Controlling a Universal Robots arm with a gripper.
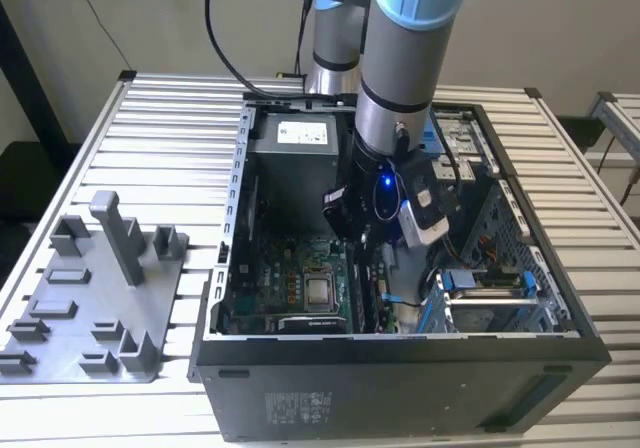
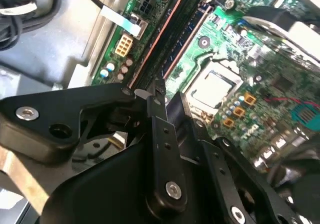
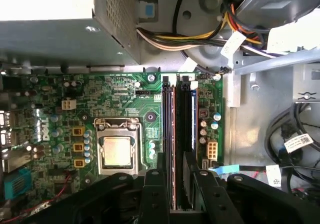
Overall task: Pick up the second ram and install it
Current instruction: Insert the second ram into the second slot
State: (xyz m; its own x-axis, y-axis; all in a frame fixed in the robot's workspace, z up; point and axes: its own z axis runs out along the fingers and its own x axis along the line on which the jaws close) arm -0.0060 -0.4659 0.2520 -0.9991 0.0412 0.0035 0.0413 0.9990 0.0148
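Cables (image 3: 200, 36) beside green motherboard (image 3: 120, 94)

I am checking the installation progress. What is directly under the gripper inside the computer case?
Under the gripper lie the motherboard's memory slots, with a dark ram standing in one. The slots' near ends are covered by the gripper.

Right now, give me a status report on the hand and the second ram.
Hand down inside the open computer case, over the motherboard's memory slots. Second ram standing in a slot between the fingers. Grey tray outside the case, apart.

Even daylight, blown-out glare on the power supply (image 3: 47, 1), soft blur across close black fingers (image 2: 162, 129).
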